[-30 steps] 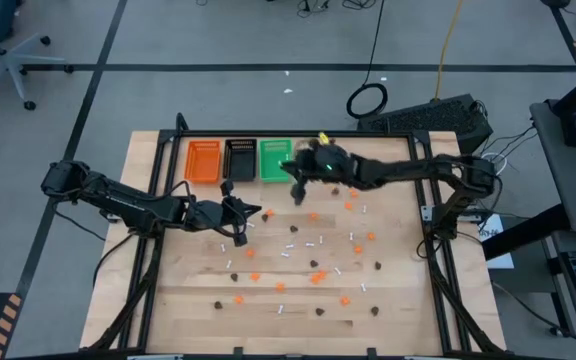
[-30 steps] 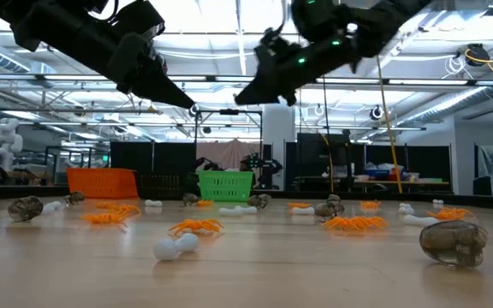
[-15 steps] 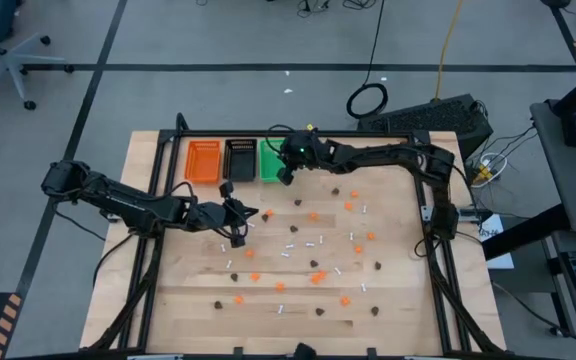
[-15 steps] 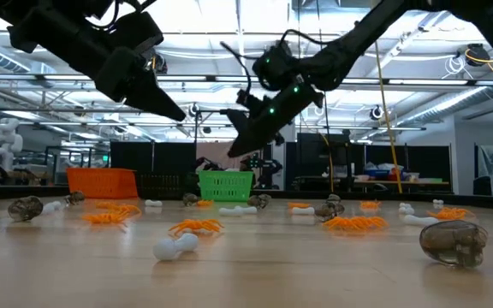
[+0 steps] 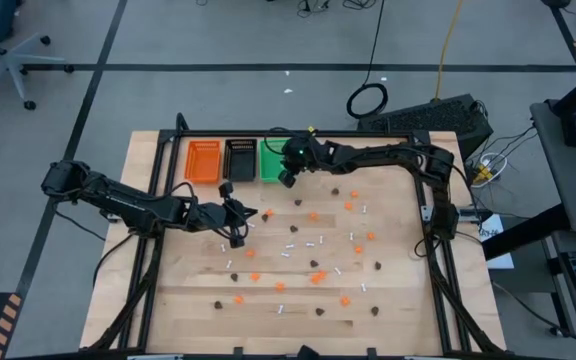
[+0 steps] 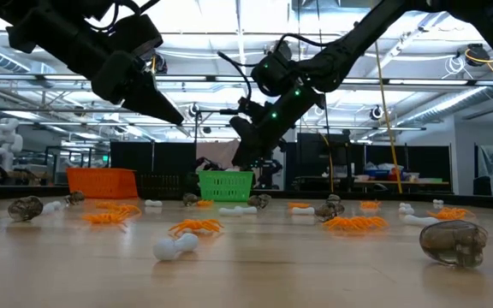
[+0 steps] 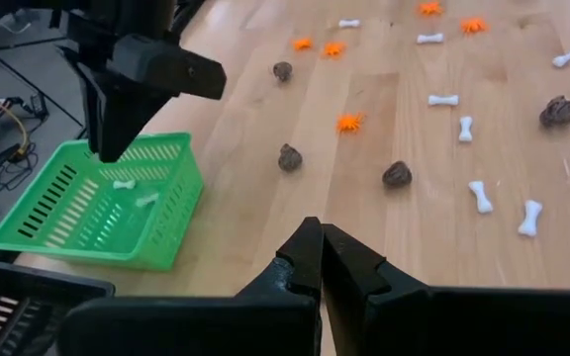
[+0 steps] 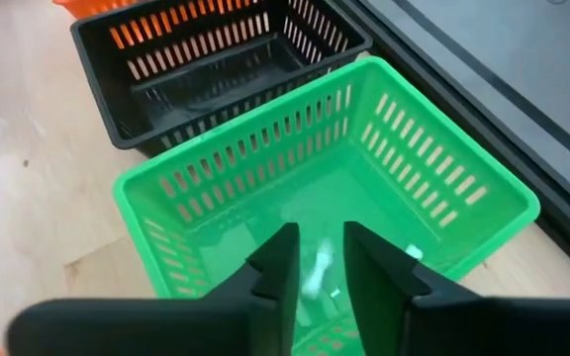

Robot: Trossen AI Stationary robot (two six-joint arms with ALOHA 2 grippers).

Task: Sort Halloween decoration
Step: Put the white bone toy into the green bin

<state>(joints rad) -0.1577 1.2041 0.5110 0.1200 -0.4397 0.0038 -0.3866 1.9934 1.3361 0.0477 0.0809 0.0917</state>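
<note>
Orange blobs (image 6: pixel 197 226), dark brown blobs (image 6: pixel 454 241) and white sticks (image 6: pixel 175 246) lie scattered over the wooden table (image 5: pixel 168 290). My right gripper (image 8: pixel 315 237) hangs open over the green tray (image 8: pixel 443 168), fingers pointing down into it. White sticks (image 7: pixel 124 184) lie on the tray's floor; one shows through the gap between the fingers. My left gripper (image 7: pixel 320 232) is shut and empty. It hovers over the table's left-middle (image 5: pixel 246 210), near the trays.
The orange tray (image 5: pixel 204 160), the black tray (image 5: pixel 240 160) and the green tray (image 5: pixel 273 160) stand in a row at the far edge. The black tray (image 8: pixel 226 69) sits right beside the green one. Trinkets cover the middle and right of the table (image 5: pixel 313 240).
My right gripper has shifted a little by the green tray and has sunk toward it. The left arm has stayed nearly still.
</note>
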